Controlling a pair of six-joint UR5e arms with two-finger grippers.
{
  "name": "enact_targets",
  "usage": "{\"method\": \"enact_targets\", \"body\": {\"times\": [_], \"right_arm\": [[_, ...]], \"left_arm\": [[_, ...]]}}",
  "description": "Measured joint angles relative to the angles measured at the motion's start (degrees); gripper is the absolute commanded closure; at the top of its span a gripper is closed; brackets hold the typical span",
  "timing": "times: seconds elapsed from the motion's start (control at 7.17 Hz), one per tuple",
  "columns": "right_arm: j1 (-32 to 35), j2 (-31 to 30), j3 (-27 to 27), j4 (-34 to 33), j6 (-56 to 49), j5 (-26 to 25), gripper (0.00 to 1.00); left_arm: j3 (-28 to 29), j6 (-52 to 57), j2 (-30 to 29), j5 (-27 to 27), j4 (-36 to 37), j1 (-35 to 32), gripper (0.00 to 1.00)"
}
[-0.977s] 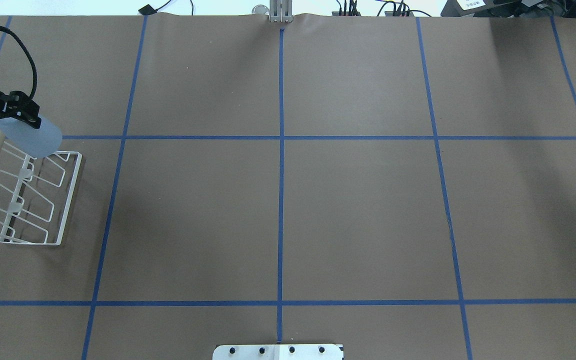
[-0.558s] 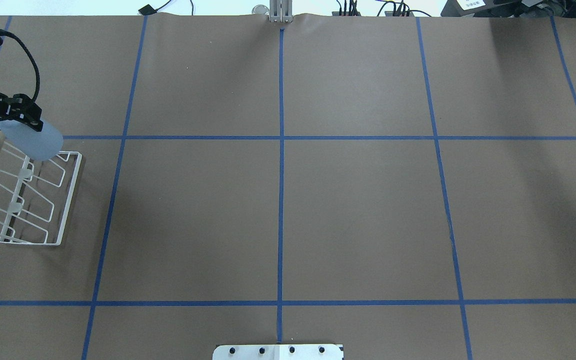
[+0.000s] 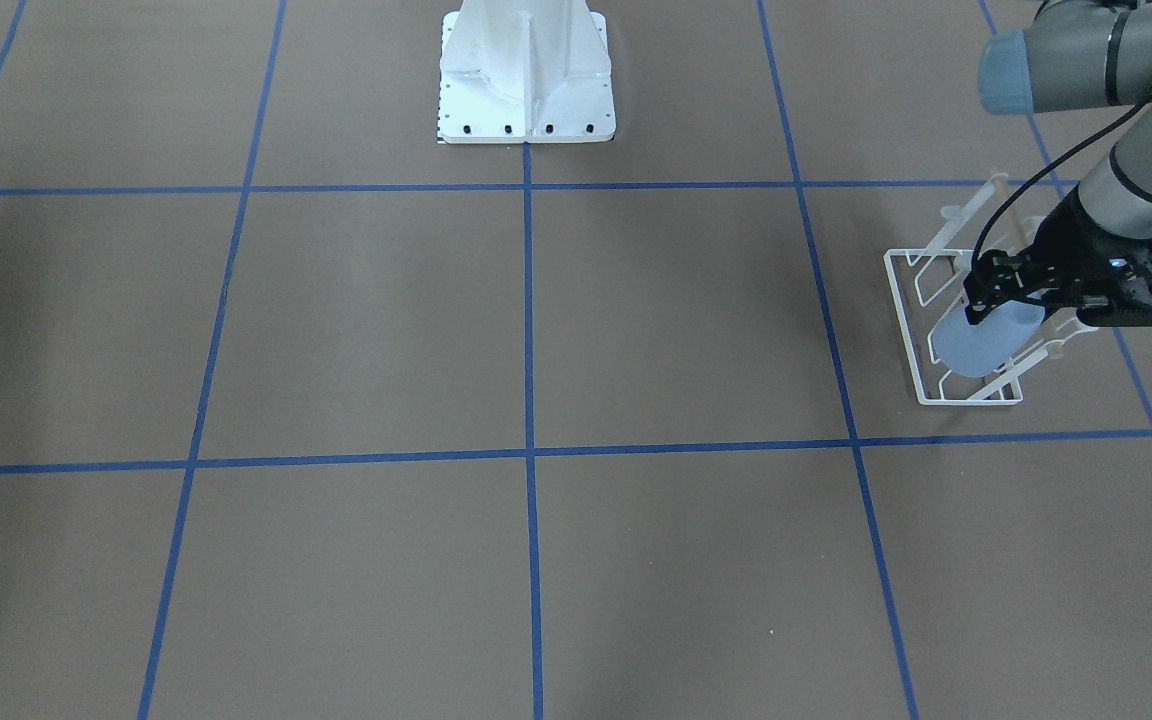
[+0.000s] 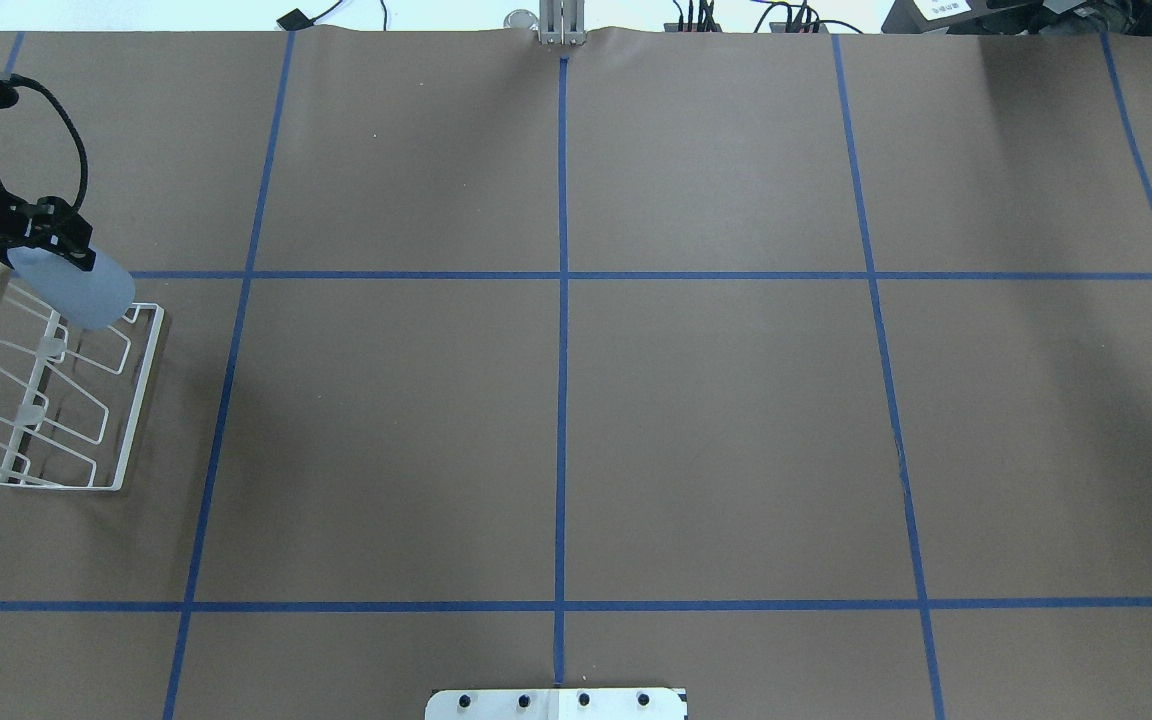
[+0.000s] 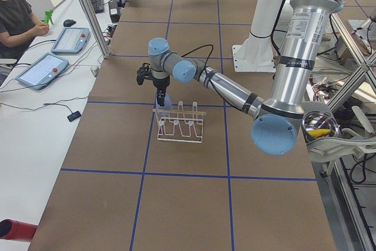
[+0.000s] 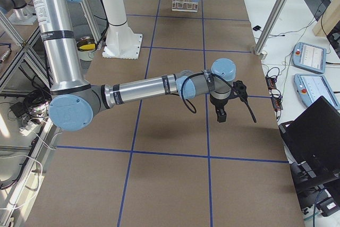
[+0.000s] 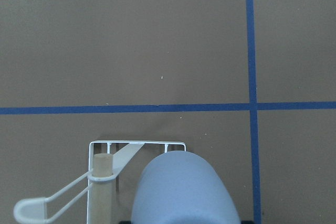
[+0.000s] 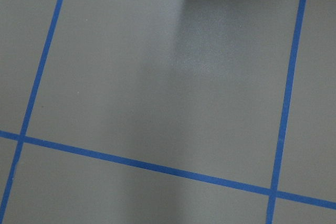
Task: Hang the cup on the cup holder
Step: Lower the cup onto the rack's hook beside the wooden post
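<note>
My left gripper [image 4: 44, 243] is shut on the pale blue cup [image 4: 81, 290] and holds it tilted over the far end of the white wire cup holder [image 4: 141, 400]. In the front view the cup [image 3: 981, 348] hangs low between the holder's frame wires [image 3: 904, 320], under the left gripper [image 3: 1006, 298]. The left wrist view shows the cup [image 7: 181, 190] beside the tan wooden rod [image 7: 101, 192]. I cannot tell whether a prong is inside the cup. My right gripper [image 6: 220, 114] hangs over bare table far from the holder; I cannot tell if it is open or shut.
The brown table cover has a grid of blue tape lines [image 4: 562, 275]. The white robot pedestal base [image 3: 526, 70] stands at the robot's side. An operator [image 5: 17, 16] sits past the far edge of the table with tablets [image 5: 42, 70].
My left gripper has carried the cup a little lower and closer to the holder's far end. The holder has not moved.
</note>
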Motion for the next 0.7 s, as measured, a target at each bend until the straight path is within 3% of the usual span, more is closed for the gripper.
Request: {"method": "enact_targets", "body": {"times": [0.56, 0.7], "right_arm": [[-0.1, 0.1, 0.0, 0.0, 0.1, 0.1, 0.01], [-0.2, 0.1, 0.0, 0.0, 0.1, 0.1, 0.01]], "left_arm": [[0.8, 0.2, 0.1, -1.4, -0.3, 0.5, 1.0], [0.9, 0.2, 0.1, -1.3, -0.3, 0.9, 0.75]]}}
